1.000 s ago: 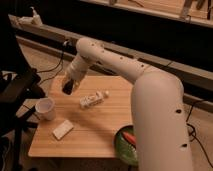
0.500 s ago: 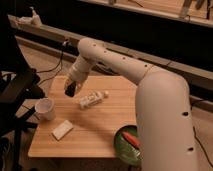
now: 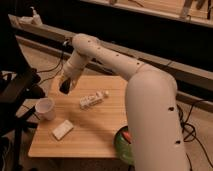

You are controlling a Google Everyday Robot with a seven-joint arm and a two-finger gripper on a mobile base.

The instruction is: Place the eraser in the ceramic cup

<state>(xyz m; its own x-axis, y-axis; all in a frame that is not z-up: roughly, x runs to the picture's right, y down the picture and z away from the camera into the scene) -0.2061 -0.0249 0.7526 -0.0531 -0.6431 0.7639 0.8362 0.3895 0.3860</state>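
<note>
My gripper (image 3: 66, 86) hangs over the back left part of the wooden table (image 3: 100, 132). It is part open, held above the tabletop. The ceramic cup (image 3: 46, 108), white and upright, stands on the table's left side, below and to the left of the gripper and apart from it. The arm reaches in from the right and hides the table's right part.
A white bottle-like object (image 3: 93, 99) lies on its side near the table's middle. A pale beige flat block (image 3: 62, 129) lies at the front left. A green plate (image 3: 121, 145) sits at the front right edge. A dark chair (image 3: 15, 92) stands to the left.
The gripper opened part way and stayed about in place. The objects on the table have not moved.
</note>
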